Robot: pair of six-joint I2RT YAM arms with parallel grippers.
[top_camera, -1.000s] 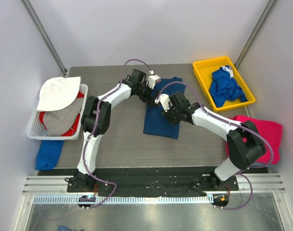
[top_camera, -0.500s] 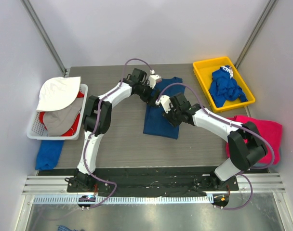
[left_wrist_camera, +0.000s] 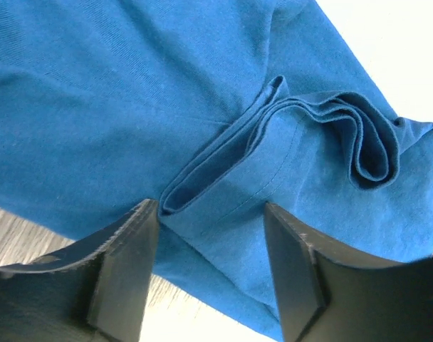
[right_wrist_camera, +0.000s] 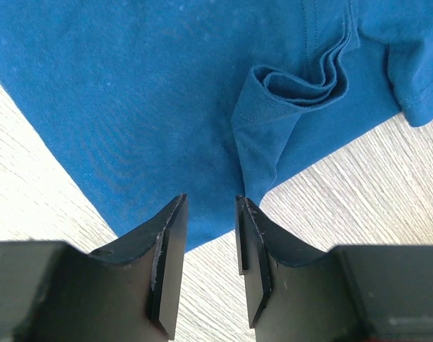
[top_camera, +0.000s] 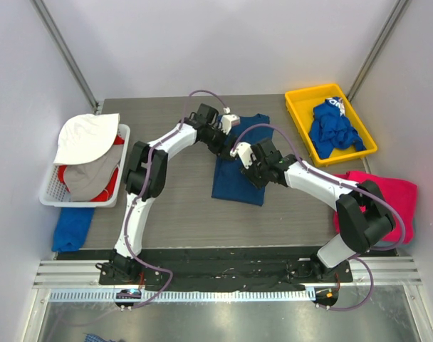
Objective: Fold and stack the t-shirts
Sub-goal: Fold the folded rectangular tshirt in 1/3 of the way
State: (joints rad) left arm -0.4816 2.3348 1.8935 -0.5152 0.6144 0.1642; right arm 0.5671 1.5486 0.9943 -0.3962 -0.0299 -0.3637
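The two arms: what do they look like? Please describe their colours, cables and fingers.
The left arm and the right arm look the same: white links joined by bulky black joints. A thin purplish cable loops loosely along each arm. Each wrist carries a small white box. The fingers are flat, matte black wedges. No markings are visible.

A dark blue t-shirt (top_camera: 231,182) is laid out, folded narrow, toward the far edge of the table (top_camera: 174,206). A royal-blue one (top_camera: 332,132) is crumpled in the yellow tray (top_camera: 299,117) at the far right corner. A magenta one (top_camera: 402,189) is draped over the right edge.
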